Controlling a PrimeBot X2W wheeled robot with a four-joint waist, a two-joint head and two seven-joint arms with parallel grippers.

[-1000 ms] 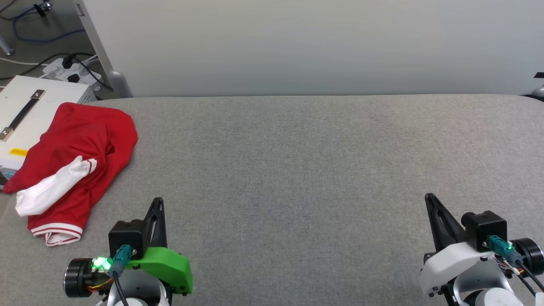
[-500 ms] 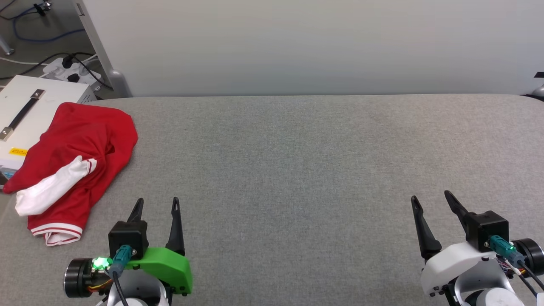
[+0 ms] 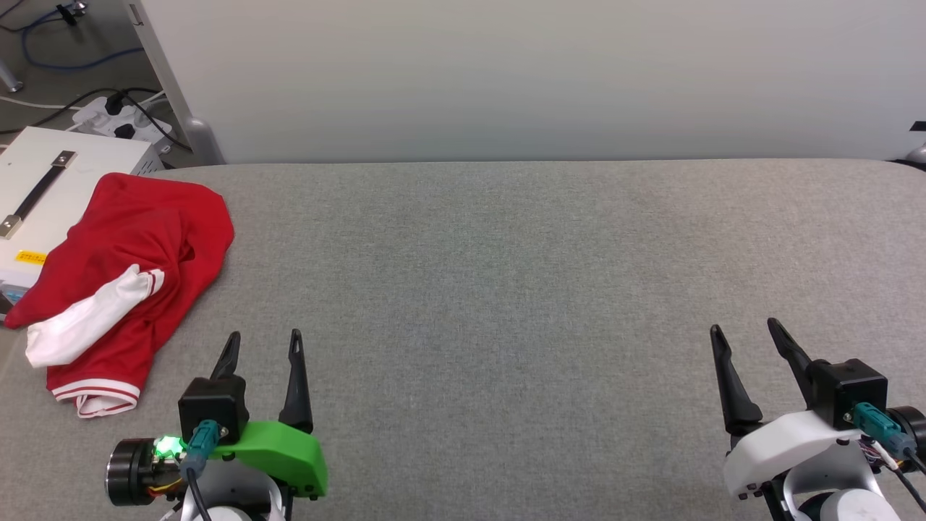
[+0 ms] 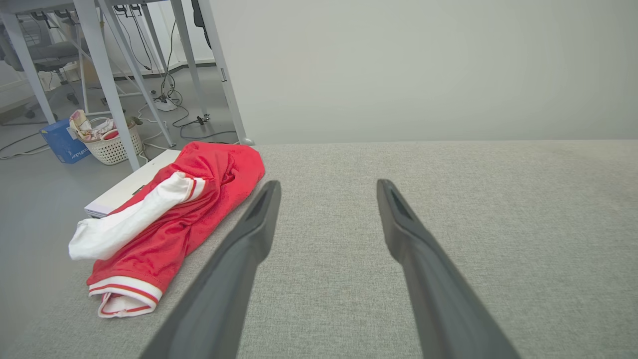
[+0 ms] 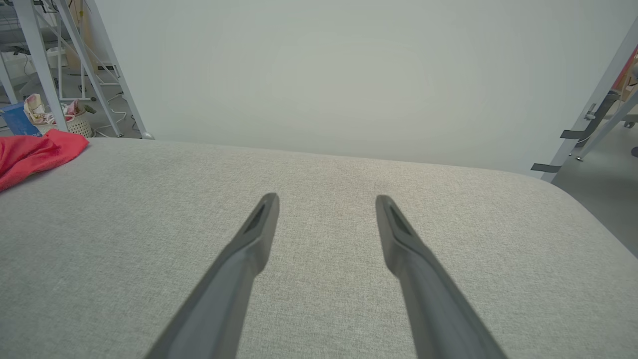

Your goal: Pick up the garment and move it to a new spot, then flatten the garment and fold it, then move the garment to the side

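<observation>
I see left gripper [image 3: 264, 336] and right gripper [image 3: 745, 325] spread wide, empty. The shirt [image 3: 137, 268] at far left looks light and floppy; I'd pinch a raised red fold.

Robotics lab, grey fabric-covered worktop [image 3: 506, 253], power strip [image 3: 116, 119] and loose cables [image 3: 72, 69] on grey floor [image 4: 30, 199], metal frame legs [image 4: 105, 75], white equipment box [image 3: 108, 152].

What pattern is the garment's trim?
Red and white stripes; the trim shows best in the left wrist view.
</observation>
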